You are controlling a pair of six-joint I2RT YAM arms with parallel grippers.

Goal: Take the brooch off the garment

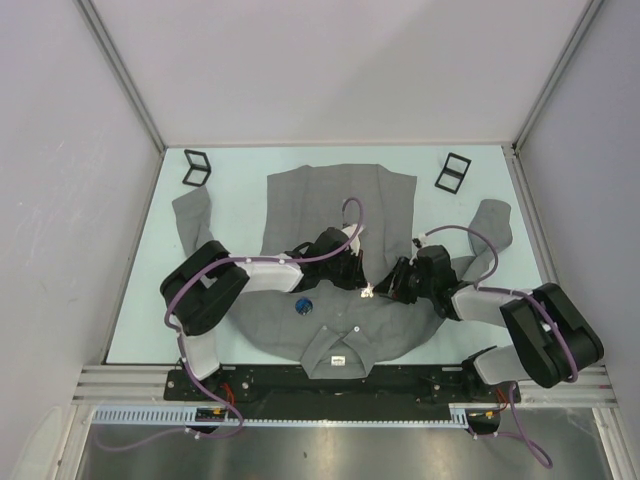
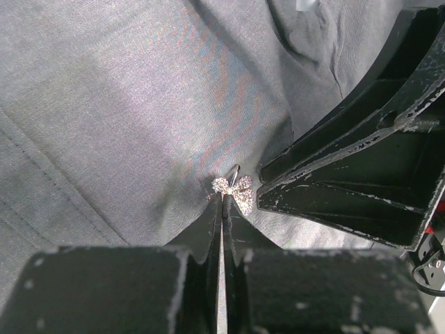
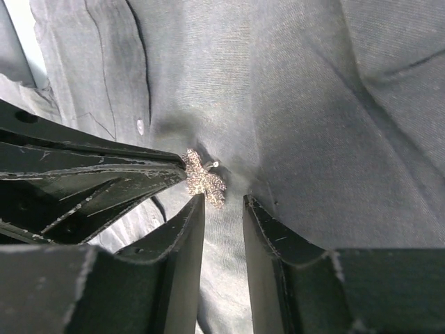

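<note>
The grey shirt (image 1: pixel 340 210) lies flat on the table with its collar and white neck label (image 1: pixel 337 361) toward me. A small sparkling silver brooch (image 1: pixel 368 292) is pinned to it near the button placket. In the left wrist view my left gripper (image 2: pixel 222 197) is shut, its tips pinching the near edge of the brooch (image 2: pixel 235 189), and the cloth puckers around it. My right gripper (image 3: pixel 224 200) is open by a narrow gap just below the brooch (image 3: pixel 204 181), its left fingertip (image 3: pixel 198 203) touching the brooch's edge. Both grippers meet over it in the top view.
A small dark blue object (image 1: pixel 303 305) lies on the shirt left of the brooch. Two black folded frames stand at the far left (image 1: pixel 197 167) and far right (image 1: pixel 453 173) of the pale table (image 1: pixel 140 300). A white button (image 3: pixel 141 126) sits near the brooch.
</note>
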